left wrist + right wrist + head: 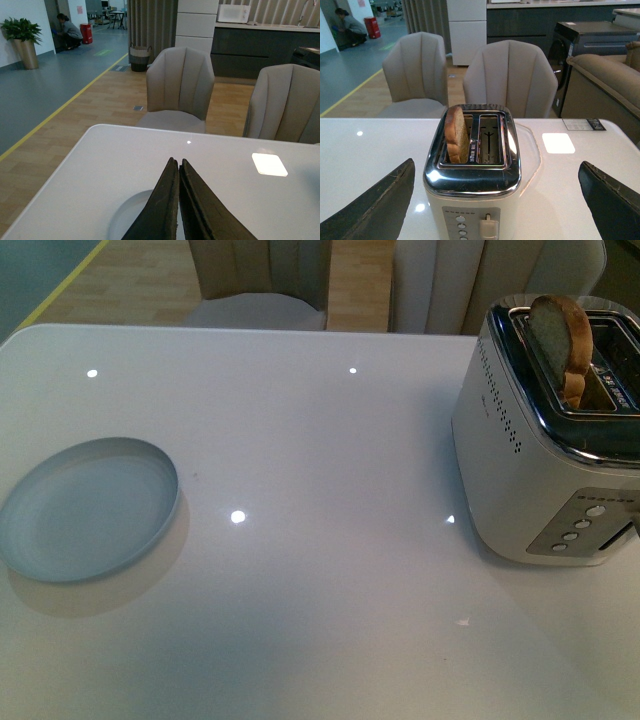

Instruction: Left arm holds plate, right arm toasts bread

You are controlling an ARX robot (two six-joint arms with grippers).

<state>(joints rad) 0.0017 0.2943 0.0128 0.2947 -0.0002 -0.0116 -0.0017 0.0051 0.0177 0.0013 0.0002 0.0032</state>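
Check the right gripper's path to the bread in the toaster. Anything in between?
Nothing visible. In the right wrist view the right gripper is open, its fingers spread either side of the toaster. The bread stands upright in one slot, its top above the rim, and the other slot is empty.

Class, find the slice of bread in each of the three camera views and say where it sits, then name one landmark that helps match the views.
Front view: the bread stands upright in a slot of the toaster, upper right.
Left wrist view: not in it.
Right wrist view: the bread stands in one toaster slot, centre.
Shared landmark: the white table shows in all three.
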